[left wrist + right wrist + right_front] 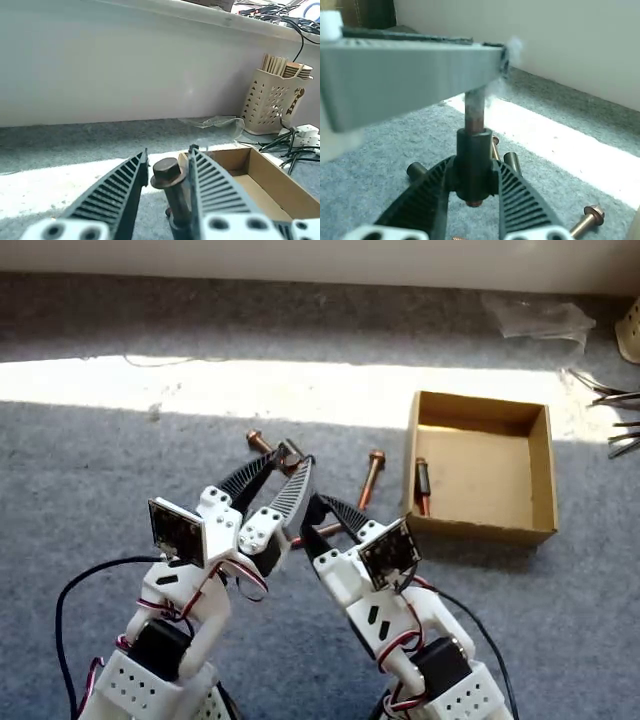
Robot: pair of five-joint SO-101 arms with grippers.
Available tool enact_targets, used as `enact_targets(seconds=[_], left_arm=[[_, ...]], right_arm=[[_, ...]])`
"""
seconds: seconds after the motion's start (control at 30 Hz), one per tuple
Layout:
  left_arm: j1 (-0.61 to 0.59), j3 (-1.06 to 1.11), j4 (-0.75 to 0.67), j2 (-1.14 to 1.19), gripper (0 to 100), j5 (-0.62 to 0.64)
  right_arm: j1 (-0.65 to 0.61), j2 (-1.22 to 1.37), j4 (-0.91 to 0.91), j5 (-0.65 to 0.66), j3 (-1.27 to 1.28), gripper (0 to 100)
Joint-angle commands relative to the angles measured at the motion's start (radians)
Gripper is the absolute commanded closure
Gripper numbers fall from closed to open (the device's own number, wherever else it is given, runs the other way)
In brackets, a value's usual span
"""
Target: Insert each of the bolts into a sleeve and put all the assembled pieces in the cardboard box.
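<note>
Copper-coloured, the flanged metal bolt (168, 173) sits between the black ribbed jaws of the left gripper (296, 454). The jaws are parted around it, with its head near their tips. It is held off the grey carpet (100, 470), apart from the open brown cardboard box (480, 475), on the side of the box wall nearest the grippers. The bolt's shank runs into a black cylindrical sleeve (472, 155), which the right gripper (473, 167) holds upright with its jaws closed snugly on the sleeve's sides. A copper tip pokes out of the sleeve's far end. Inside the box, against that same wall, lies one sleeved bolt (422, 485). Three loose copper bolts lie on the carpet: the nearest loose bolt (372, 475) just outside that wall, the farthest loose bolt (258, 440) beyond the left jaws, well apart from the box, and the third by the right gripper's jaws.
</note>
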Motion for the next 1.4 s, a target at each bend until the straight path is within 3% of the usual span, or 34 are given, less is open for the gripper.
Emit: enact_targets(seconds=[0.0,0.57,0.8,0.93,1.27,1.37], left_arm=[[-0.013,-0.059,-0.003,-0.013,87,0.005],[0.004,-0.073,-0.006,-0.015,87,0.005],[-0.189,-0.137,-0.003,-0.015,87,0.011],[-0.254,-0.13,-0.003,-0.015,97,0.008],[-0.352,-0.01,-0.006,-0.015,99,0.005],[-0.372,0.044,-0.006,-0.015,99,0.005]], right_arm=[[-0.005,-0.015,-0.004,-0.005,0.104,99.5],[-0.005,-0.015,-0.004,-0.005,0.104,99.5],[-0.004,-0.015,-0.004,-0.005,0.102,99.5],[-0.001,-0.015,-0.004,-0.005,0.102,99.5],[0.189,-0.015,0.002,-0.005,0.097,99.5],[0.277,-0.015,0.079,-0.003,0.051,99.5]])
